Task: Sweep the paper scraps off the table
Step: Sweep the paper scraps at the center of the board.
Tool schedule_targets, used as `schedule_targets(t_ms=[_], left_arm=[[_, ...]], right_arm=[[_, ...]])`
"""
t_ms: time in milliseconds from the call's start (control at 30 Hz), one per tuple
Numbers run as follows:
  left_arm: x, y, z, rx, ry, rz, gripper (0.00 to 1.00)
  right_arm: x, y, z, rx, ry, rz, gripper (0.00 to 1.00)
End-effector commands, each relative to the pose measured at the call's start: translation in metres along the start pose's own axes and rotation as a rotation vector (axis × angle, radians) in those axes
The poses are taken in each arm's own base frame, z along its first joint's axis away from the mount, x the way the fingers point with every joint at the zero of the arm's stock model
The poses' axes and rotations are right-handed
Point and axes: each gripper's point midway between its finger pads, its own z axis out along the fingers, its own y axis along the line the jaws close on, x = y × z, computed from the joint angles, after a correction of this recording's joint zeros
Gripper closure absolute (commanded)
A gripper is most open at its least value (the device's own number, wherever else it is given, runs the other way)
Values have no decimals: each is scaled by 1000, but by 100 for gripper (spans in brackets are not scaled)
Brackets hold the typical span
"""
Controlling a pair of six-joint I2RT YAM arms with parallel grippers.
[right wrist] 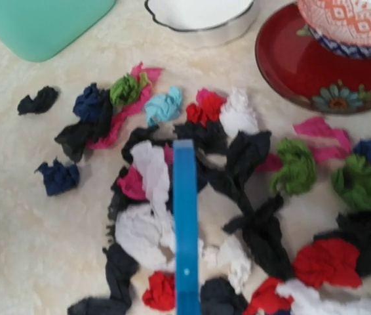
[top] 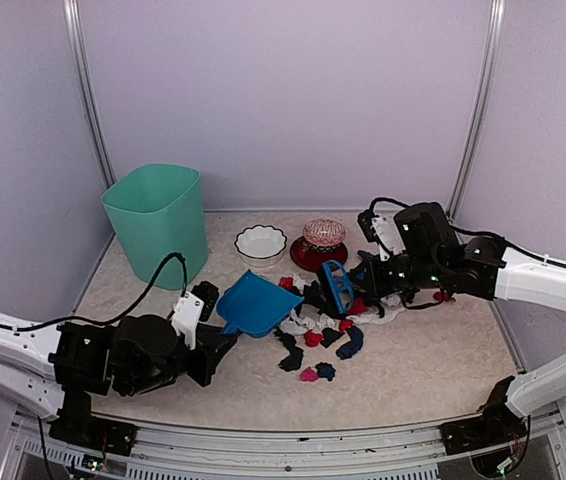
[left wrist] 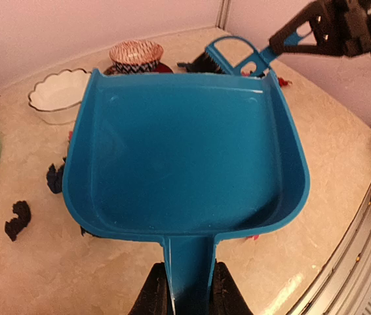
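A: Left arm, what do you have?

B: Left fingers [left wrist: 156, 295] pinched tight on the handle of the blue dustpan [left wrist: 185, 151], one on each side. The pan's mouth faces away from the arm, toward the heap.

A: Right arm?

B: Right fingers [left wrist: 297, 29] shut on the handle of the blue hand brush [top: 337, 285]. The brush stands at the far side of the heap, opposite the pan's mouth.

A: The paper scraps?

B: Paper scraps [right wrist: 257, 223] lie on the table [top: 423, 370] around its middle. They are mostly black, with red, pink, white, green and blue wads mixed in. The bulk lies between pan and brush, just in front of the red plate [top: 308, 262] that carries a patterned bowl [top: 323, 233]. A few strays sit nearer the front rail, and one black wad lies apart, left of the pan. Some scraps peek out at the pan's edges.

A: Anything else?

B: White bowl [top: 261, 243] beside the plate, green bin [top: 158, 222] at the back left.
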Motion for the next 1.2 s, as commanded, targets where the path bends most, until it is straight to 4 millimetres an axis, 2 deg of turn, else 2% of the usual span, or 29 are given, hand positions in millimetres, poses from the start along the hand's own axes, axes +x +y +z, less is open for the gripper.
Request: schedule_targets(t_ms=[0,133,267,433,533,800,833,867,900,933,1000,1167], left_arm=[[-35,33,-26,-150,-19,-16,100],[-71,47,-40,-191,-54,-48,100],[-99,48,-50,-190,-76,-43,100],[-124,43,-58,-155,-95,-22,100],[-137,47,-58,-150,-104,-14,100],[-161,52,-54,-99,-144,-48,100],[-163,51,-55,-96,-154,-47,100],[-166,51,-56,-92,-162,-51,100],[-167,51,-58,-87,-169,-49,100],[-168,50,-59,-81,-177,-52,100],[-169,50,-61,-73,-182,-52,100],[-167,50,-68,-51,-178,-50,100]], right_arm=[[-37,11,5,-41,-83,-26,100],[-53,27,14,-112,-118,-9,100],[-60,42,25,-199,-145,22,100],[-75,59,35,-293,-195,107,100],[-82,72,48,-349,-196,170,100],[-87,118,103,-418,-141,266,100],[-92,126,109,-431,-141,277,100],[-85,130,119,-432,-114,282,100],[-91,138,124,-446,-116,286,100],[-84,141,134,-443,-95,292,100],[-89,154,145,-465,-91,306,100],[-85,162,182,-460,-46,373,100]])
